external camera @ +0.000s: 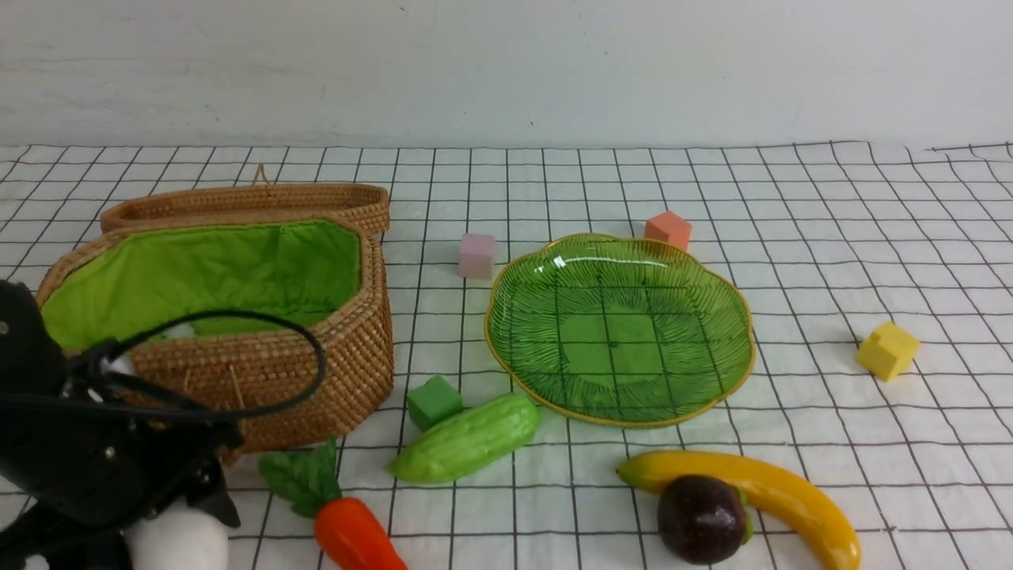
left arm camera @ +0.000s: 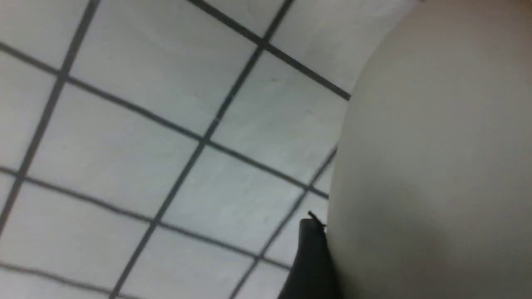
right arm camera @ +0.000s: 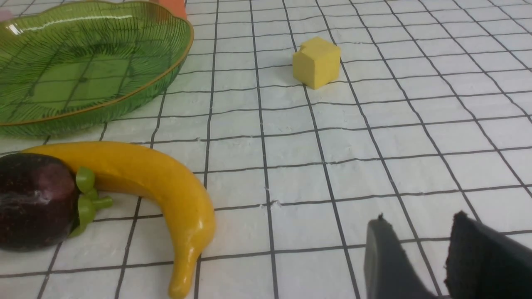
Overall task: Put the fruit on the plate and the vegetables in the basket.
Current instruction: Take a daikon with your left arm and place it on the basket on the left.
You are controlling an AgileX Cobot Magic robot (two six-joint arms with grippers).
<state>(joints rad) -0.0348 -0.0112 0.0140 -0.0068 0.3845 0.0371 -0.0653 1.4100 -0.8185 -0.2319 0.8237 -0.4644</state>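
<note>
My left gripper [external camera: 170, 518] hangs low at the near left, shut on the white radish [external camera: 180, 540]. In the left wrist view the radish [left arm camera: 436, 166] fills one side with one dark finger [left arm camera: 311, 257] flat against it; the other finger is hidden. The wicker basket [external camera: 348, 348] with green lining stands open just behind. A pale green gourd [external camera: 467, 438] and a carrot [external camera: 356, 538] lie on the cloth. The green plate [external camera: 617, 332] holds nothing. The banana [external camera: 775, 491] and purple fruit [external camera: 700, 518] lie in front of it. My right gripper [right arm camera: 419, 216] is open over bare cloth beside the banana [right arm camera: 166, 182].
The basket's lid [external camera: 245, 202] leans behind the basket. Foam cubes dot the cloth: pink [external camera: 477, 255], orange [external camera: 669, 229], yellow [external camera: 888, 350], and green [external camera: 434, 401] right beside the gourd. A black cable loops from my left arm across the basket's front.
</note>
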